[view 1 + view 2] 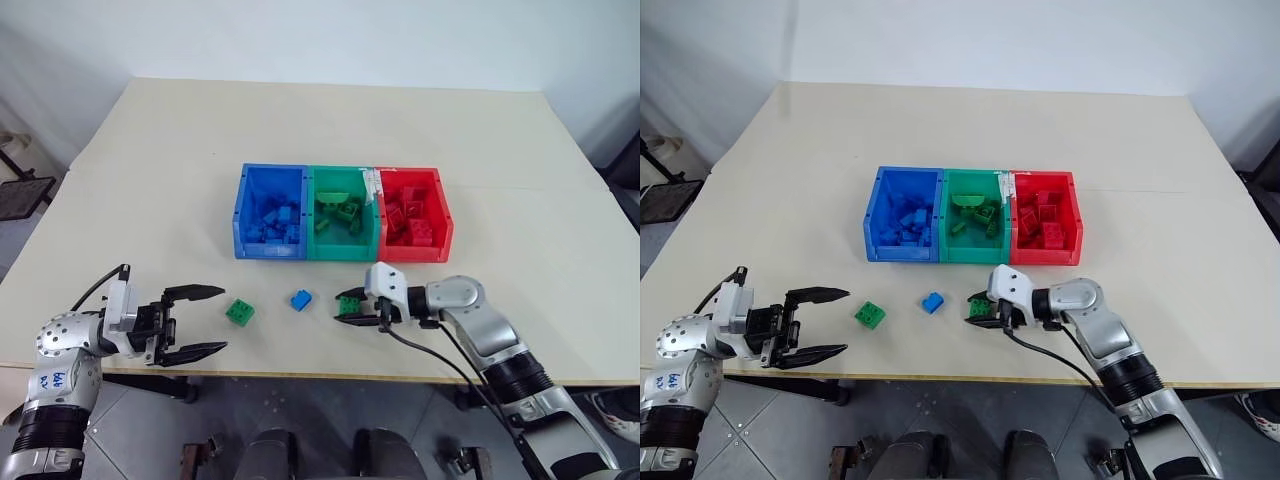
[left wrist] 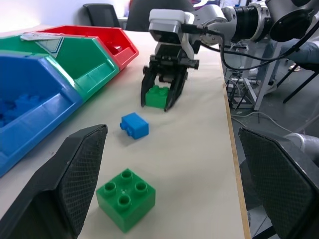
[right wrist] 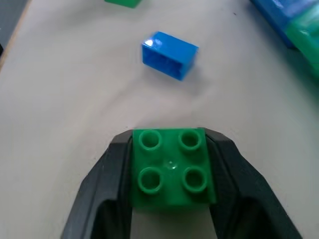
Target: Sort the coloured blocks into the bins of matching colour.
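Between right tool point(image 1: 345, 308) fingers, green block point(image 3: 172, 169), clamped

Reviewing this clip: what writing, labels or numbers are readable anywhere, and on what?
Blue handwritten marks on the left arm's casing: too blurred to read.
White label strip on the rim between the green bin and red bin: no readable text.
Nothing else carries writing.
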Action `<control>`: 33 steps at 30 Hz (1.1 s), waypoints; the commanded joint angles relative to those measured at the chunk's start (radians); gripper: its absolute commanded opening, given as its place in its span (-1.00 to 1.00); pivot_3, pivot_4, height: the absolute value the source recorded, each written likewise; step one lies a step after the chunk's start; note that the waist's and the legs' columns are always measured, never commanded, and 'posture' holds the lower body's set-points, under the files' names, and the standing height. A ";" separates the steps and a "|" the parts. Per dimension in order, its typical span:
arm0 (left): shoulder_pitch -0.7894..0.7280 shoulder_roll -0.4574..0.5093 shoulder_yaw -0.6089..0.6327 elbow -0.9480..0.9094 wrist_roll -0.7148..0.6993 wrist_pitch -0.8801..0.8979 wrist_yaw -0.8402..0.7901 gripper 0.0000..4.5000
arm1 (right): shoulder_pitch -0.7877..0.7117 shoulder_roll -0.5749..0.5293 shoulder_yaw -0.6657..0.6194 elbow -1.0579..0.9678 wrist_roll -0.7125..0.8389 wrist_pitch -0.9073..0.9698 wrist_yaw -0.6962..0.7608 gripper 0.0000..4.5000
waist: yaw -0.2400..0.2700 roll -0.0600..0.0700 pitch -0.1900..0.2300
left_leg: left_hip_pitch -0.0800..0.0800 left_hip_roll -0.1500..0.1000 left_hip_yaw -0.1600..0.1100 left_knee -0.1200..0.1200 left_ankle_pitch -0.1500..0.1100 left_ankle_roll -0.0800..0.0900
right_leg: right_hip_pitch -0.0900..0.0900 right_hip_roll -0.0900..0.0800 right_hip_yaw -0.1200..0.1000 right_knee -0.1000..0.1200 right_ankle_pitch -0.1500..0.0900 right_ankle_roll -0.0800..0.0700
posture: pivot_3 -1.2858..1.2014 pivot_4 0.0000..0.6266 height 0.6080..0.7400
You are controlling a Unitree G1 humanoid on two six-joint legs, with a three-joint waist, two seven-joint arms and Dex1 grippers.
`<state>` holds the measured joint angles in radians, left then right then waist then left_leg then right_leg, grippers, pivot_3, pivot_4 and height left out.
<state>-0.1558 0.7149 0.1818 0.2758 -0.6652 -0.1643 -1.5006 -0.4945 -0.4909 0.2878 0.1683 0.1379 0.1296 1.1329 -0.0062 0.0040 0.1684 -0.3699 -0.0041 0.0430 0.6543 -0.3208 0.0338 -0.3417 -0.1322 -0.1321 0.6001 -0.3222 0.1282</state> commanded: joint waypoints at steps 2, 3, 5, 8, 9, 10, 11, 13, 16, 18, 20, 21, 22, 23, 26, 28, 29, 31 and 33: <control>0.008 -0.008 0.027 -0.041 -0.005 0.002 -0.024 1.00 | -0.028 -0.021 -0.077 -0.078 0.070 0.023 0.015 -0.33 | 0.000 0.000 0.000 | 0.000 0.000 0.000 0.000 0.000 0.000 | 0.000 0.000 0.000 0.000 0.000 0.000 | 0.03 -0.52 1.00; 0.009 -0.010 0.028 -0.043 -0.004 0.002 -0.024 1.00 | -0.055 -0.017 -0.099 -0.085 0.085 0.042 0.002 -0.33 | 0.000 0.000 0.000 | 0.000 0.000 0.000 0.000 0.000 0.000 | 0.000 0.000 0.000 0.000 0.000 0.000 | 0.03 -0.52 1.00; 0.010 -0.016 0.029 -0.047 -0.002 0.003 -0.022 1.00 | -0.139 0.004 -0.146 -0.047 0.100 0.081 -0.054 -0.33 | -0.003 0.001 0.000 | 0.000 0.000 0.000 0.000 0.000 0.000 | 0.000 0.000 0.000 0.000 0.000 0.000 | 0.03 -0.52 1.00; 0.009 -0.022 0.029 -0.051 0.002 0.004 -0.020 1.00 | -0.256 0.033 -0.184 0.064 0.101 0.057 -0.094 -0.33 | -0.019 0.001 0.001 | 0.000 0.000 0.000 0.000 0.000 -0.001 | -0.001 0.000 0.000 0.001 0.000 0.000 | 0.03 -0.52 1.00; 0.007 -0.023 0.029 -0.050 0.004 0.002 -0.020 1.00 | -0.294 0.044 -0.190 0.115 0.096 0.030 -0.098 -0.33 | -0.021 0.001 0.001 | 0.000 0.001 0.000 -0.001 0.000 -0.001 | -0.001 0.000 0.000 0.001 0.000 0.000 | 0.03 -0.52 1.00; 0.006 -0.026 0.029 -0.050 0.007 0.002 -0.019 1.00 | -0.332 0.059 -0.200 0.172 0.088 -0.004 -0.109 -0.33 | -0.022 0.000 0.000 | 0.001 0.001 -0.002 -0.002 0.000 -0.001 | -0.001 0.000 0.000 0.002 0.000 0.000 | 0.03 -0.52 1.00; 0.006 -0.028 0.030 -0.050 0.009 0.000 -0.017 1.00 | -0.382 0.078 -0.205 0.246 0.074 -0.027 -0.130 -0.33 | -0.024 0.000 0.000 | 0.001 0.001 -0.003 -0.002 0.000 -0.002 | -0.001 0.000 0.000 0.004 0.000 0.000 | 0.03 -0.52 1.00; 0.005 -0.032 0.031 -0.051 0.012 -0.002 -0.015 1.00 | -0.453 0.106 -0.205 0.367 0.049 -0.075 -0.147 -0.33 | -0.026 0.000 0.000 | 0.001 0.000 -0.004 -0.002 0.000 -0.002 | -0.002 0.000 0.000 0.006 0.000 0.000 | 0.03 -0.52 1.00; 0.007 -0.035 0.034 -0.055 0.015 -0.002 -0.012 1.00 | -0.510 0.132 -0.192 0.494 0.019 -0.145 -0.132 -0.01 | -0.025 0.001 0.000 | 0.001 0.000 -0.004 -0.002 0.000 -0.002 | -0.002 0.000 0.000 0.007 0.000 0.000 | 0.03 -0.52 1.00; 0.010 -0.036 0.037 -0.059 0.015 -0.003 -0.009 1.00 | -0.532 0.146 -0.193 0.537 0.013 -0.177 -0.122 0.22 | -0.024 0.001 0.000 | 0.000 0.000 -0.004 -0.001 0.000 -0.002 | -0.002 0.000 0.000 0.007 0.000 0.000 | 0.03 -0.52 1.00; 0.015 -0.035 0.041 -0.066 0.014 -0.002 -0.006 1.00 | -0.542 0.150 -0.197 0.552 0.016 -0.198 -0.108 0.54 | -0.025 0.001 0.000 | 0.000 0.000 -0.004 -0.001 0.000 -0.002 | -0.002 0.000 0.000 0.007 0.000 0.000 | 0.03 -0.52 1.00; 0.017 -0.035 0.043 -0.069 0.013 -0.001 -0.005 1.00 | -0.543 0.149 -0.199 0.554 0.015 -0.205 -0.102 0.69 | -0.025 0.001 0.000 | 0.000 0.000 -0.004 -0.001 0.000 -0.002 | -0.002 0.000 0.000 0.007 0.000 0.000 | 0.03 -0.52 1.00; 0.022 -0.034 0.045 -0.073 0.012 -0.001 -0.004 1.00 | -0.540 0.144 -0.203 0.549 0.018 -0.208 -0.094 0.84 | -0.026 0.001 0.000 | 0.000 0.000 -0.004 -0.001 0.000 -0.002 | -0.002 0.000 0.000 0.007 0.000 0.000 | 0.03 -0.52 1.00; 0.026 -0.034 0.047 -0.078 0.011 0.000 -0.002 1.00 | -0.533 0.137 -0.206 0.538 0.023 -0.208 -0.083 0.99 | -0.026 0.001 0.000 | 0.000 0.000 -0.004 -0.001 0.000 -0.002 | -0.002 0.000 0.000 0.007 0.000 0.000 | 0.03 -0.52 1.00; 0.040 -0.034 0.054 -0.091 0.008 0.003 0.003 1.00 | -0.497 0.107 -0.216 0.479 0.049 -0.188 -0.028 0.99 | -0.025 0.001 0.000 | 0.000 0.000 -0.004 -0.001 0.000 -0.002 | -0.002 0.000 0.001 0.007 0.000 0.000 | 0.03 -0.52 1.00; 0.051 -0.034 0.061 -0.101 0.009 0.006 0.009 1.00 | -0.448 0.075 -0.222 0.405 0.088 -0.148 0.042 0.99 | -0.022 0.001 0.001 | 0.000 0.000 -0.005 -0.001 0.000 -0.002 | -0.002 0.000 0.002 0.007 0.000 0.000 | 0.03 -0.52 1.00; 0.057 -0.035 0.065 -0.106 0.009 0.006 0.012 1.00 | -0.418 0.056 -0.223 0.365 0.106 -0.129 0.073 0.99 | -0.021 0.001 0.001 | 0.000 0.000 -0.006 -0.001 0.000 -0.002 | -0.001 0.000 0.003 0.007 0.000 0.000 | 0.03 -0.52 1.00; 0.071 -0.037 0.077 -0.118 0.007 0.007 0.023 1.00 | -0.338 -0.007 -0.225 0.285 0.141 -0.065 0.146 0.99 | -0.019 0.001 0.001 | 0.000 0.000 -0.007 -0.001 0.000 -0.002 | -0.001 -0.001 0.003 0.006 0.000 0.000 | 0.03 -0.52 1.00; 0.087 -0.038 0.092 -0.128 0.006 0.005 0.040 1.00 | -0.252 -0.077 -0.236 0.213 0.179 -0.020 0.223 0.99 | -0.018 0.001 0.000 | 0.000 0.000 -0.007 -0.001 0.000 -0.001 | 0.000 -0.001 0.003 0.005 0.000 0.000 | 0.03 -0.52 1.00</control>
<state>-0.0829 0.6783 0.2388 0.1877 -0.6507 -0.1578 -1.4746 -0.7845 -0.5189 0.0848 0.4597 0.2643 0.0739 1.2837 -0.0247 0.0048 0.1689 -0.3699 -0.0042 0.0359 0.6534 -0.3212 0.0325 -0.3414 -0.1334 -0.1290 0.6050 -0.3222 0.1280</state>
